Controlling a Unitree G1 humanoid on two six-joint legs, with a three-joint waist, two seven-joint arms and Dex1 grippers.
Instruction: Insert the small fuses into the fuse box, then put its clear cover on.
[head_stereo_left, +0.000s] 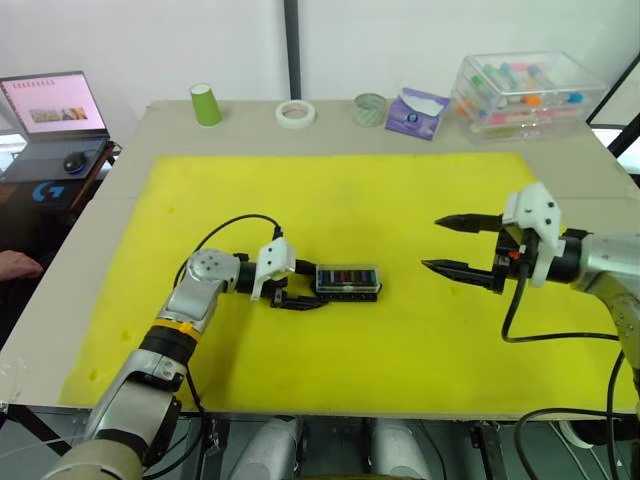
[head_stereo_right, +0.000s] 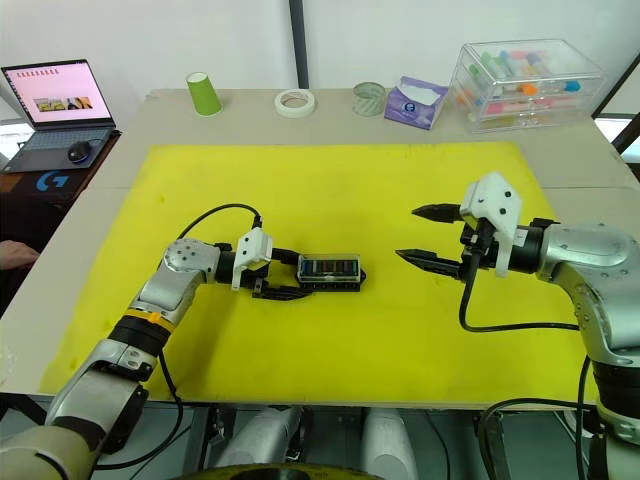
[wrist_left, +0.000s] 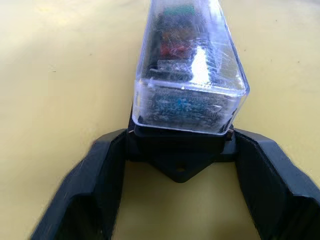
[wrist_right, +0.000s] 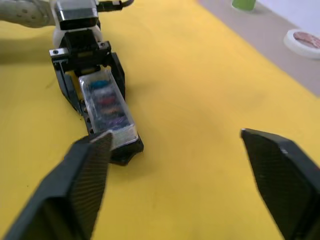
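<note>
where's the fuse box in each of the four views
Left eye view: fuse box just right of centre on the yellow mat.
Right eye view: fuse box near centre.
Left wrist view: fuse box at upper centre, clear cover on.
Right wrist view: fuse box at upper left.
Shared landmark: the left gripper, open jaws around the box's end.

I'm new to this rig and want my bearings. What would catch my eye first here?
The bright yellow mat covering the table, and at its middle the fuse box with coloured small fuses under its clear cover. The left tool sits open around the box's end; the right tool hangs open over the mat, apart from the box.
</note>
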